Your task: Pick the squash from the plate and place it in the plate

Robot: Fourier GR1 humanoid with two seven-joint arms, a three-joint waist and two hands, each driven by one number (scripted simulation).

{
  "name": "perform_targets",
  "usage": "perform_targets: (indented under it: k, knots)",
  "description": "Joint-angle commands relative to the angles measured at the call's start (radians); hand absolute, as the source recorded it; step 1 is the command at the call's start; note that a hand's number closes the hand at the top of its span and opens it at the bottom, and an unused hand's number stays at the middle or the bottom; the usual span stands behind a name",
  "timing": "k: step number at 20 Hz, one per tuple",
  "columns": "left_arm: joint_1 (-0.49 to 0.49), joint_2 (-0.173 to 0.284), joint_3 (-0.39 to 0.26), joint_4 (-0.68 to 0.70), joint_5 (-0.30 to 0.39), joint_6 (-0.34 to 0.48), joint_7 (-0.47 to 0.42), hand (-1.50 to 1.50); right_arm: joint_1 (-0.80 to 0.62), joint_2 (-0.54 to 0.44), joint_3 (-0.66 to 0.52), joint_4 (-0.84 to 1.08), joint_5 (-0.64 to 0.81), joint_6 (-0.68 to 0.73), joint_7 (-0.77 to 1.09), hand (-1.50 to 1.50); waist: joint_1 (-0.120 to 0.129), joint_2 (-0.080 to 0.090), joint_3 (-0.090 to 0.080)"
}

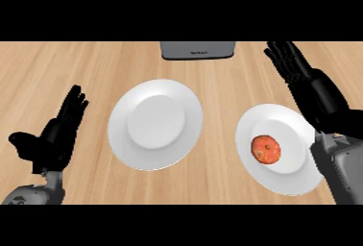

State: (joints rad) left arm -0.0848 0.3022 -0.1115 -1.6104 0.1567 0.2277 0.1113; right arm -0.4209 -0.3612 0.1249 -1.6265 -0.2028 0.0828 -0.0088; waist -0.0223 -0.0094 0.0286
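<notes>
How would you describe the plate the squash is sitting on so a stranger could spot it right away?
On the wooden counter lie two white plates side by side. The right-hand plate, next to the robot's right hand, is the one. Unlike the left plate, which has nothing on it, it carries a small orange squash.

Squash [266, 149] on right plate [284, 120]

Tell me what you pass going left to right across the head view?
Left hand → empty plate → squash on its plate → right hand.
</notes>
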Motion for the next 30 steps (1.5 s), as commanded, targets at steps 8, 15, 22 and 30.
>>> perform_targets:
  k: [8, 15, 22, 30]
  knots:
    - [0.136, 0.168, 0.061, 0.056, -0.14, 0.017, -0.052, 0.0, 0.257, 0.186, -0.446, 0.056, 0.097, -0.694, -0.074, -1.5, -0.082, 0.011, -0.032]
    - [0.184, 0.178, 0.038, 0.051, -0.154, -0.021, -0.142, 0.0, 0.327, 0.358, -0.374, -0.129, 0.149, -1.196, -0.301, -1.5, 0.001, -0.004, -0.03]
    - [0.201, 0.195, 0.046, 0.075, -0.166, -0.05, -0.196, 0.0, 0.569, 0.361, 0.16, -0.191, 0.253, -1.499, -0.246, -1.5, 0.026, 0.004, -0.031]
    - [0.166, 0.17, 0.051, 0.091, -0.158, -0.054, -0.212, 0.0, 0.823, 0.319, 0.256, -0.134, 0.42, -1.384, 0.082, -1.5, 0.033, 0.018, -0.037]
